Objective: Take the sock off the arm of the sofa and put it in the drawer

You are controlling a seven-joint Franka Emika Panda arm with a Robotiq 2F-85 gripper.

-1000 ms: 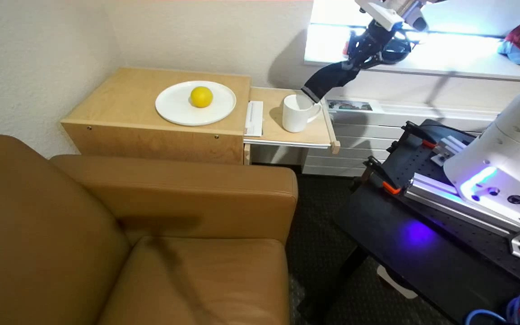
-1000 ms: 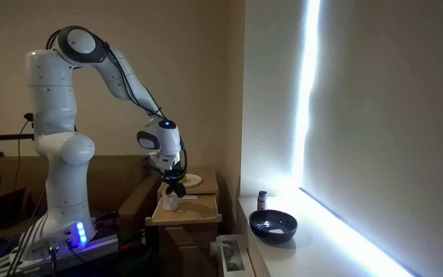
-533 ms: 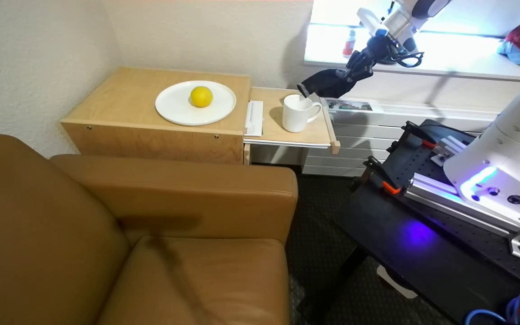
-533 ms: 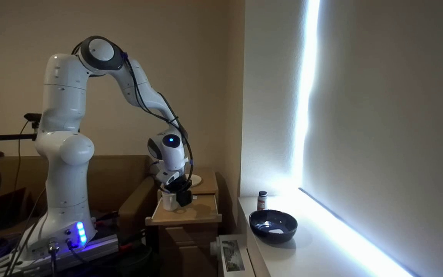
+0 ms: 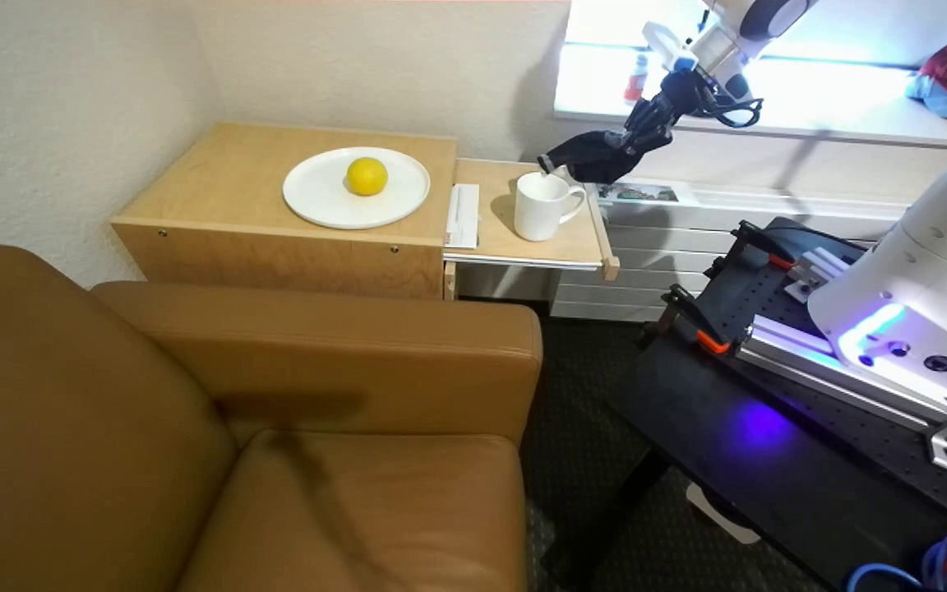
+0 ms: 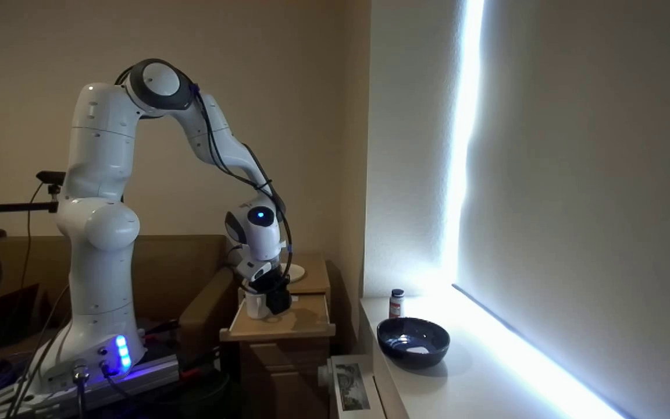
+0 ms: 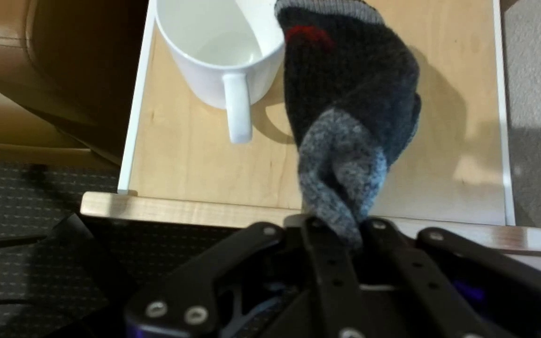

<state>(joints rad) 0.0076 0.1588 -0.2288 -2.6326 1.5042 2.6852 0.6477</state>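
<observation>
In the wrist view, the hand (image 7: 344, 230) is seen at 6 o'clock, blurred and dark, its rear cut off by the lower edge. The speckled grey part of the sock (image 7: 350, 80) is pinched in its tips, and the rest of the sock is extended from the hand toward 12 o'clock, above the drawer (image 7: 190, 164), onto which its shadow is cast. A red patch can be made out near the ribbed grey end at the top edge. At 11 o'clock from the hand, the white mug (image 7: 204, 77) is cut off at the top; its rim is met by the sock's outline, but whether the two are touching cannot be told.

In an exterior view, the sock (image 5: 597, 156) is held at 8 o'clock from the hand. On the drawer, beside the side cabinet (image 5: 219, 181), a white card (image 5: 463, 218) is laid, its print too small to be read. On the side cabinet a round yellow object (image 5: 367, 176) is borne by a white plate (image 5: 321, 205). At 8 o'clock from the sock, well apart from it, the arm of the sofa (image 5: 317, 316) is seen.

In an exterior view, the hand and sock are run together in one dark mass; on the windowsill (image 6: 469, 384), a lidded bottle (image 6: 396, 305) is placed at 3 o'clock from the hand and a dark bowl (image 6: 410, 359) at 4 o'clock.
</observation>
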